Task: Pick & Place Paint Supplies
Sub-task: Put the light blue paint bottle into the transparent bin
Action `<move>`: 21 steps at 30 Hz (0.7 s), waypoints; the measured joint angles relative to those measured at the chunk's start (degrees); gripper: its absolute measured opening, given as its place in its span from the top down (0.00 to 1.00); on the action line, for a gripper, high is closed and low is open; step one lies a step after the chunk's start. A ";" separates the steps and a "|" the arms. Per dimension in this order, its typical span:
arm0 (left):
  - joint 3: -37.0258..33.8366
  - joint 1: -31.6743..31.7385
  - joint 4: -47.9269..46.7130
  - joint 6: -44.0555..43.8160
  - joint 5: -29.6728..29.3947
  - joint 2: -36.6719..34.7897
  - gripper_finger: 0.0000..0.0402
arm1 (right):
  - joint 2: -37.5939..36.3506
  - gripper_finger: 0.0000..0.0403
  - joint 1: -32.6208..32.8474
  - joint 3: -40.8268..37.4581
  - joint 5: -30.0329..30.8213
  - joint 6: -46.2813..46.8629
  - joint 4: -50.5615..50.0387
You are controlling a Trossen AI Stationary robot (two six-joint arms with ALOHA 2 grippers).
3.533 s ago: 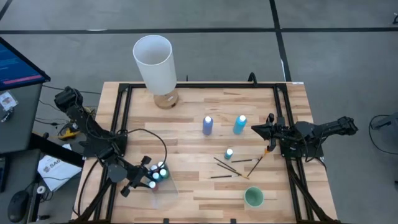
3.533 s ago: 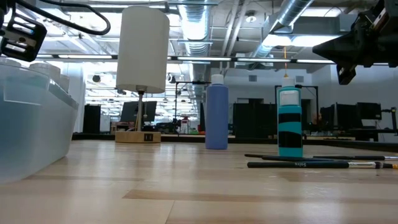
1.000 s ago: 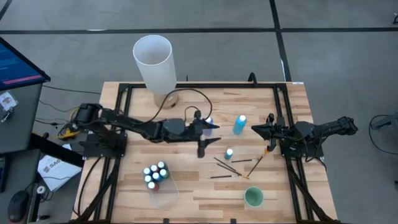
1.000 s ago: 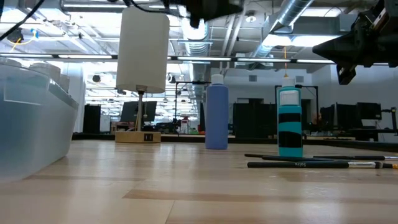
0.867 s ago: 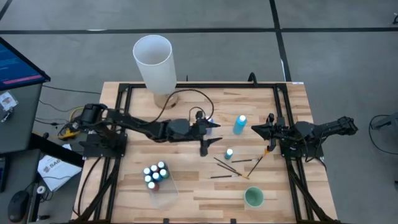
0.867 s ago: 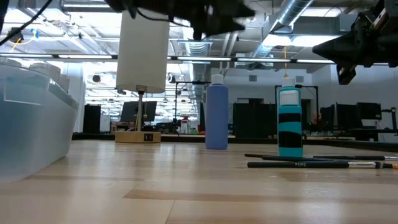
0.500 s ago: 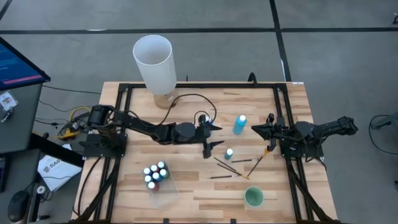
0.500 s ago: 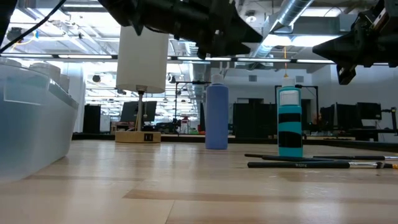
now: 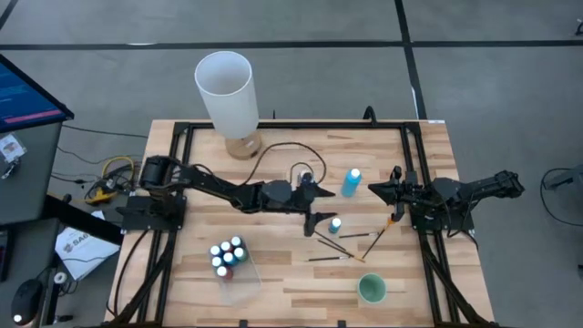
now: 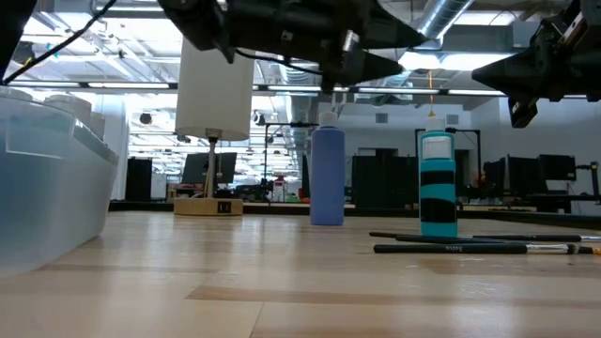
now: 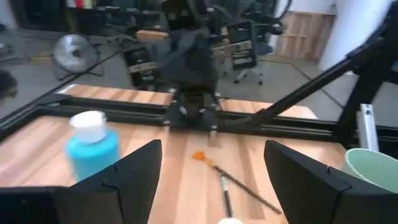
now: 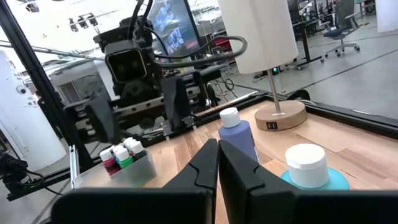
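My left gripper (image 9: pixel 325 206) hangs open above mid-table, just left of a small teal white-capped bottle (image 9: pixel 335 224), whose cap (image 11: pixel 229 220) shows low between my fingers. A taller light-blue bottle (image 9: pixel 352 182) and a purple-blue one (image 10: pixel 327 174) stand upright behind it. Thin dark brushes (image 9: pixel 339 242) lie flat to the right of the small bottle. Several small bottles stand in a clear bin (image 9: pixel 230 264) at the near left. My right gripper (image 9: pixel 375 189) waits shut above the table's right side.
A tall white cylinder lamp (image 9: pixel 226 91) stands on its wooden base at the far left. A small green cup (image 9: pixel 372 289) sits near the front right. Black frame rails (image 9: pixel 273 125) run along the table's edges. Bare wood lies between the bin and the brushes.
My left gripper has travelled toward the table's right edge and toward the far edge, from the clear bin to beside the small teal bottle. The bottles and brushes have stayed put.
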 joint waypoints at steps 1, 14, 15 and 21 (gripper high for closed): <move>0.96 0.00 -0.27 0.02 1.18 0.98 0.33 | 0.02 0.98 0.02 0.00 -0.02 0.00 0.00; 7.15 -0.11 -5.88 1.70 2.98 10.24 0.33 | 0.00 0.98 0.02 0.00 -0.01 0.00 0.02; 7.15 -0.11 -5.66 1.81 2.98 10.51 0.33 | 0.00 0.98 0.00 0.01 0.00 -0.02 0.02; 7.06 -0.11 -6.97 3.59 2.04 11.91 0.33 | 0.00 0.98 0.02 0.00 0.00 -0.01 0.02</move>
